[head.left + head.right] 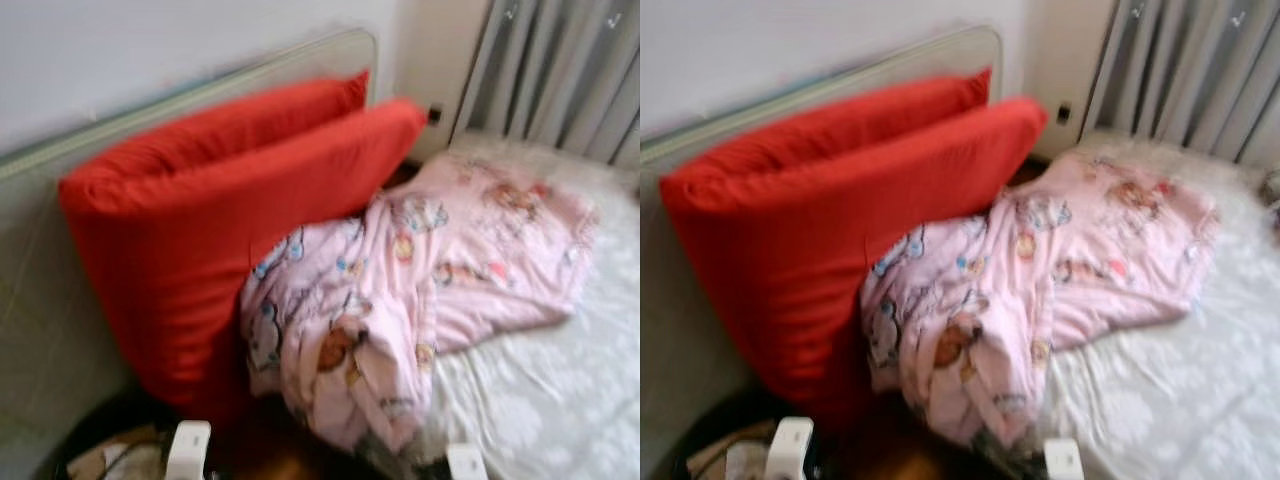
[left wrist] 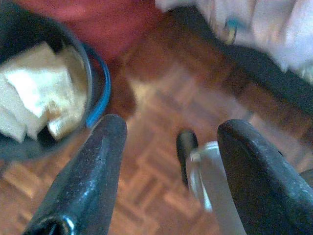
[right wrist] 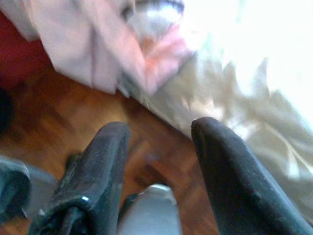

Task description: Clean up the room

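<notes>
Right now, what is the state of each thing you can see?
Red cushion: one, folded over, leaning tilted against the headboard.
Pink blanket: crumpled, hanging over the bed edge.
Bin: holds paper.
Left gripper: open, empty, over the floor.
Right gripper: open, empty, near the bed edge.

One plain red folded cushion leaned at the left. The blanket (image 1: 400, 290) to its right was pale pink with small cartoon figures in blue, brown and orange. The sheet (image 1: 560, 390) at the right was white with a faint pattern (too blurred to read). The curtain (image 1: 560, 70) far right was grey. The floor (image 2: 161, 147) was brown parquet, and the bin (image 2: 95, 93) was dark with a blue rim.
</notes>
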Tool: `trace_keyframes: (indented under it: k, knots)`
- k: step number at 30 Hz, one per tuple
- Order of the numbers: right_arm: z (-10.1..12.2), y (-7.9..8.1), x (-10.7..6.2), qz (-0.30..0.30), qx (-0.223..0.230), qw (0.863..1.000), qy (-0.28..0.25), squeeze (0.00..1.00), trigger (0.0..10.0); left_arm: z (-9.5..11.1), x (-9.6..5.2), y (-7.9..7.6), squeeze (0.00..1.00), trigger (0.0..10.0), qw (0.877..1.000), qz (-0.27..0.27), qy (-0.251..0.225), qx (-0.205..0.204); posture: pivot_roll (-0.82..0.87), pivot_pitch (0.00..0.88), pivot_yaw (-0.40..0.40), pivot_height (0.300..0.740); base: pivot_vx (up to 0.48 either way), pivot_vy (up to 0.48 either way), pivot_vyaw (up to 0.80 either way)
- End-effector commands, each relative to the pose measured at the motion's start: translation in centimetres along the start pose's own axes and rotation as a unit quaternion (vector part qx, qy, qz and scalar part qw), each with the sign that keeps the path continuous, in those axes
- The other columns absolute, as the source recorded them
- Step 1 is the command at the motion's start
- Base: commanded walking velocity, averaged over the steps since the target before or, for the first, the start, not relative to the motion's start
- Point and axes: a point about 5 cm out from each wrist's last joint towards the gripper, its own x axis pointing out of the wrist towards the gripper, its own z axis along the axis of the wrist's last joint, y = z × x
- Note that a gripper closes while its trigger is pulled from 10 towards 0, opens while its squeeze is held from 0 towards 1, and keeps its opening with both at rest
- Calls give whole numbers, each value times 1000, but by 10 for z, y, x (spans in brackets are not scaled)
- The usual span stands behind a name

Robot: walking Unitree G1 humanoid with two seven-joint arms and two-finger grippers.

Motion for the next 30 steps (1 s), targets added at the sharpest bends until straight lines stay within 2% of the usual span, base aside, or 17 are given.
trace_keyframes:
  k: [1, 18, 22, 29, 30]
  knots:
    - [-7, -9, -4, -12, 1, 1000, 8, 0, 10000, 3, 1, -7, 0, 10000, 1000, -11, -6, 1, -45, 7, 9, 725, 0, 0, 0]
    - [-7, -11, -5, -19, 15, 1000, -2, 0, 10000, 4, 1, -7, 0, 10000, 1000, -13, -20, 6, -47, 2, 6, 725, 0, 0, 0]
    - [-3, -11, -5, -24, 23, 999, -30, 0, 10000, 14, -1, -7, 0, 10000, 996, 0, -90, -24, -46, 16, 4, 725, 0, 0, 0]
    - [2, -14, -7, -36, 29, 997, -66, 0, 10000, 21, -4, -7, 0, 10000, 988, 0, -149, -46, -42, 23, 4, 725, 0, 0, 0]
    - [3, -15, -8, -39, 29, 996, -77, 0, 10000, 58, -3, -11, 0, 10000, 977, -8, -211, -40, -47, 25, 4, 725, 0, 0, 0]
